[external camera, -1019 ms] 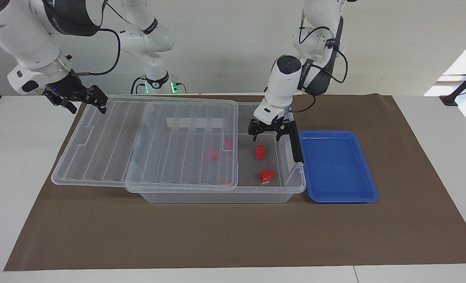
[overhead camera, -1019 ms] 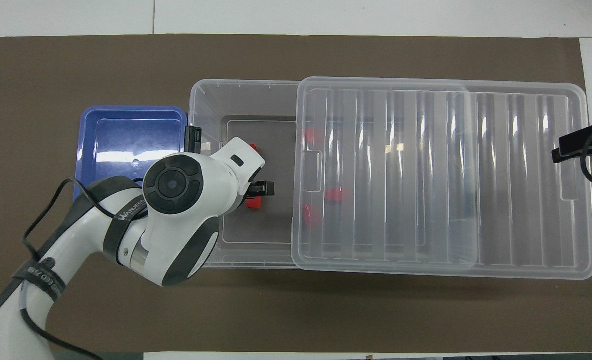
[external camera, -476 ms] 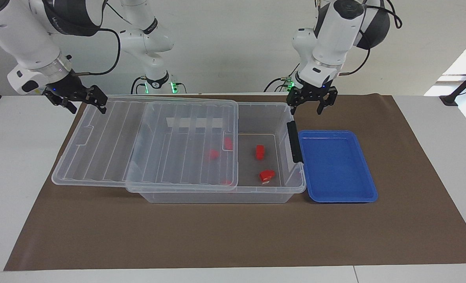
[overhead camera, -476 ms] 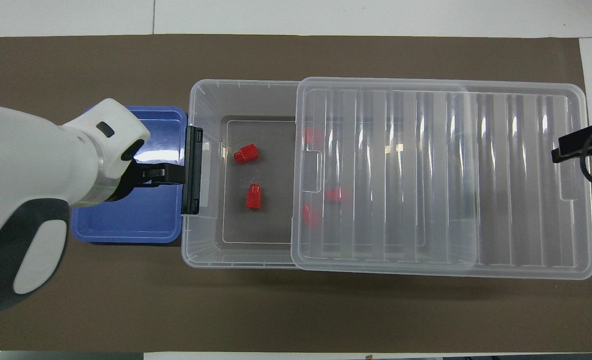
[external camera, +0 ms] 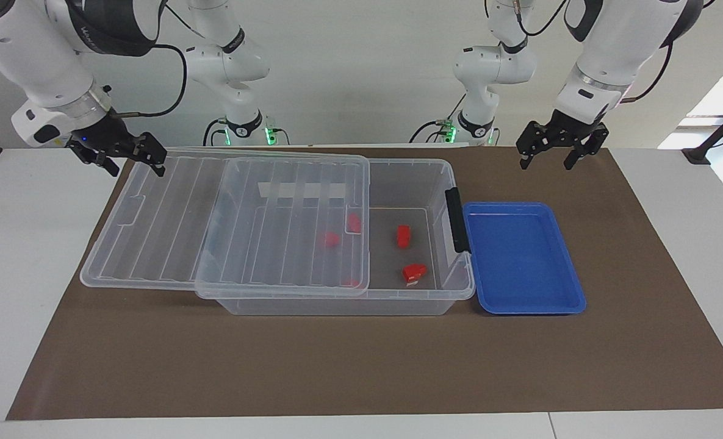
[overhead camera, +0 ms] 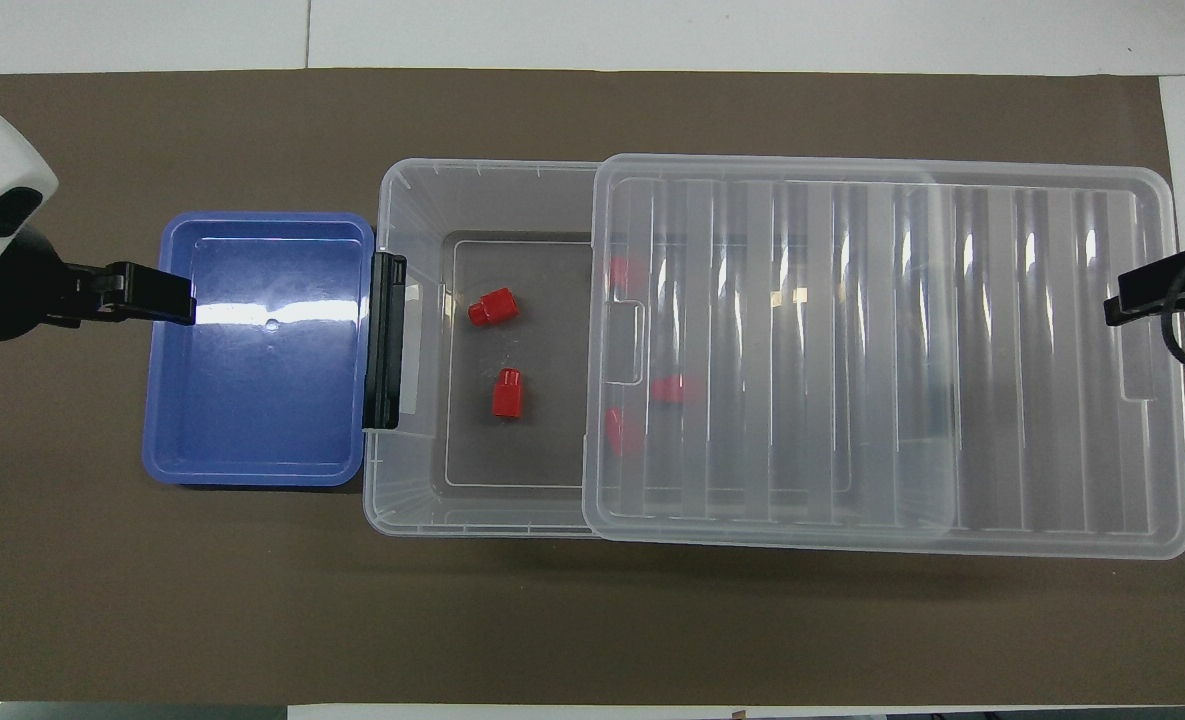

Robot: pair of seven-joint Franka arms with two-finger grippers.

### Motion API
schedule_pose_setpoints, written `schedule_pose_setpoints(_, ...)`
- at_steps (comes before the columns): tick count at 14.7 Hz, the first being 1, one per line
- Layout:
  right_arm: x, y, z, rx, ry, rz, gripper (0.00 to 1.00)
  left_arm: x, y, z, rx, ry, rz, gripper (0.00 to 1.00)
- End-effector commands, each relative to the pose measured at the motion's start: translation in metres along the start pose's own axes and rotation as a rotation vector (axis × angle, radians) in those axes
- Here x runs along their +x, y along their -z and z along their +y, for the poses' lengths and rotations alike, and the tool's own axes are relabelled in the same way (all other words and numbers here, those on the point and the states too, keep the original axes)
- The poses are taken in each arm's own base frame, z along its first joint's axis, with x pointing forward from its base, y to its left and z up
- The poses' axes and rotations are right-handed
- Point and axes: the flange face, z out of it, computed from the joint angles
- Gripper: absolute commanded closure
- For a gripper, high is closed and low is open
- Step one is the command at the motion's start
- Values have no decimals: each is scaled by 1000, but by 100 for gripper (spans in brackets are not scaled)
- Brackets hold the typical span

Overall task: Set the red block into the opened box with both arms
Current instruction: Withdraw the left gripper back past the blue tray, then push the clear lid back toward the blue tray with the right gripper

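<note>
The red block (external camera: 403, 236) (overhead camera: 506, 392) lies on the floor of the clear box (external camera: 453, 291) (overhead camera: 404, 190), in its uncovered part. The ribbed lid (external camera: 172, 244) (overhead camera: 882, 350) is slid toward the right arm's end and covers most of the box. My left gripper (external camera: 547, 160) (overhead camera: 167, 297) hangs open and empty in the air over the edge of the blue tray, at the left arm's end. At the lid's outer end my right gripper (external camera: 135, 166) (overhead camera: 1117, 300) stands open with nothing held.
A second red block with a white patch (external camera: 414, 272) (overhead camera: 492, 307) lies in the box too, farther from the robots. More red blocks (external camera: 330, 239) show through the lid. The blue tray (external camera: 571, 299) (overhead camera: 252, 470) sits against the box's black clip handle (external camera: 456, 219).
My left gripper has risen out of the box and swung over the tray toward the left arm's end, leaving the red block on the box floor. The right arm has not moved.
</note>
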Motion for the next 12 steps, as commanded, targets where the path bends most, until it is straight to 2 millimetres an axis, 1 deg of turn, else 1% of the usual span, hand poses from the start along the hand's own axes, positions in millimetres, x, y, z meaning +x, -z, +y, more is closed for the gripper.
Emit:
schedule_pose_setpoints(1, -3, 1, 0, -11, -13, 6, 0, 7, 4, -18, -20, -26, -26, 0)
schedule_pose_setpoints(3, -3, 1, -4, -11, 4, 6, 0, 7, 4, -24, -34, -14, -27, 0)
schedule_pose_setpoints(5, -1, 0, 10, -11, -2, 29, 0, 5, 4, -31, -33, -4, -34, 0)
schedule_pose_setpoints(6, 4, -7, 20, -17, -1, 69, 11, 4, 5, -32, -33, -11, -29, 0)
schedule_pose_setpoints(7, 0, -12, 40, -19, -7, 89, 30, 4, 5, -35, -33, -8, -29, 0)
schedule_pose_setpoints(8, -4, -25, 58, -15, 3, 77, 55, 5, 4, -36, -35, -4, -27, 0)
schedule_pose_setpoints(9, -6, -37, 80, -15, 24, 90, 70, 5, 4, -36, -33, -3, -27, 0)
schedule_pose_setpoints(10, -8, -50, 97, -18, 74, 98, 89, 4, 4, -36, -33, -3, -30, 0)
schedule_pose_setpoints(11, -8, -56, 110, -22, 121, 102, 100, 3, 4, -35, -33, -4, -36, 0)
schedule_pose_setpoints(12, -7, -64, 116, -25, 120, 102, 100, 2, 1, -34, -32, -7, -43, 0)
